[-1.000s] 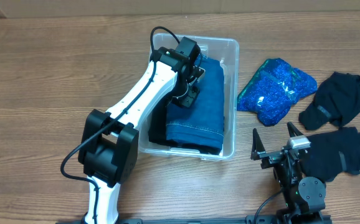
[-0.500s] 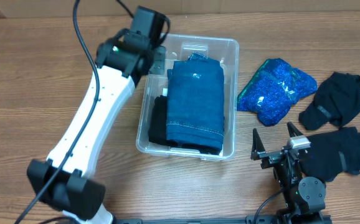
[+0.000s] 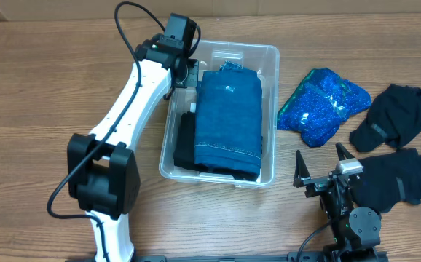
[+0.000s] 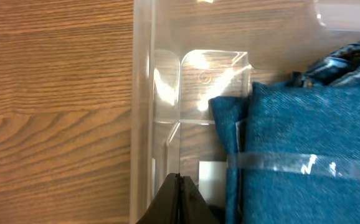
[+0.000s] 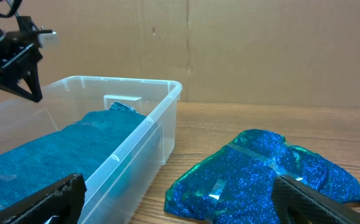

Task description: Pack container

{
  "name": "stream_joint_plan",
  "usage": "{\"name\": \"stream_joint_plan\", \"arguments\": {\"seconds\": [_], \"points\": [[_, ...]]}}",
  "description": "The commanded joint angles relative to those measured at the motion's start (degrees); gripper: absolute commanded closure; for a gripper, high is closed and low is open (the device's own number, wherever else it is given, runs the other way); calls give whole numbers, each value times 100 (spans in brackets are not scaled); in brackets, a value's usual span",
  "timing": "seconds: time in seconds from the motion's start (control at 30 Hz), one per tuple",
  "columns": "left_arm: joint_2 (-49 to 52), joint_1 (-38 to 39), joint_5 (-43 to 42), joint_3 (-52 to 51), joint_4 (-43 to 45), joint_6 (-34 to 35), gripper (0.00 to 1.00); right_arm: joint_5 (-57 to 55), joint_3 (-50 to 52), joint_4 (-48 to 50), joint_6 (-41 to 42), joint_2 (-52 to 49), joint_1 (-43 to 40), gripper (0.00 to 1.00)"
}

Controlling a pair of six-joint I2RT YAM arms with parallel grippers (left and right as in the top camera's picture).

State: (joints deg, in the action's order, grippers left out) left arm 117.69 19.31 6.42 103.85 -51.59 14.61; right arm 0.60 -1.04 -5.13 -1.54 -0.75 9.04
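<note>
The clear container [image 3: 270, 52] stands mid-table and holds folded blue jeans [image 3: 229, 116] on a black garment [image 3: 184, 149]. My left gripper [image 3: 189, 73] is shut and empty, hovering over the container's far left corner. In the left wrist view its closed fingertips [image 4: 180, 186] sit just inside the container's left wall [image 4: 142, 93], beside the jeans [image 4: 311, 155]. My right gripper [image 3: 323, 172] is open and empty at the table's front right. Its jaws [image 5: 180, 205] face the container [image 5: 136, 143] and a blue sparkly garment [image 5: 261, 174].
The blue sparkly garment [image 3: 323, 105] lies right of the container. Two black garments [image 3: 392, 116] [image 3: 396, 178] lie at the far right. A cardboard wall [image 5: 261, 50] stands behind the table. Bare wood lies left of the container.
My left gripper has risen off the jeans inside the container and moved to its far left corner, leaving the jeans lying there. The right arm has not moved.
</note>
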Motion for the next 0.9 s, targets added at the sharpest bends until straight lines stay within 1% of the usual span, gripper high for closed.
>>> {"name": "stream_joint_plan", "arguments": {"seconds": [0.0,0.1,0.13,0.3,0.4,0.5,0.57,0.67,0.73,0.77,0.87], "points": [[83,22,584,-26,57,-74,96,-55,57,37,-20,15,0,0],[94,20,1165,-26,-153,225,96,-55,57,35,-20,15,0,0],[98,7,1220,-26,-247,282,96,-55,57,35,-20,15,0,0],[105,-59,1220,-26,-492,485,96,-55,57,35,-20,15,0,0],[103,-66,1217,-26,-501,494,96,-55,57,35,-20,15,0,0],[-31,26,909,83,-446,492,96,-55,57,35,-20,15,0,0],[-308,107,588,376,-474,490,96,-55,57,35,-20,15,0,0],[-1110,225,577,592,-516,466,96,-55,57,35,-20,15,0,0],[-1720,225,562,592,-756,197,96,-55,57,35,-20,15,0,0],[-2116,212,562,592,-1043,-173,96,-55,57,35,-20,15,0,0],[-2815,208,546,590,-1657,-922,96,-55,57,35,-20,15,0,0]]}}
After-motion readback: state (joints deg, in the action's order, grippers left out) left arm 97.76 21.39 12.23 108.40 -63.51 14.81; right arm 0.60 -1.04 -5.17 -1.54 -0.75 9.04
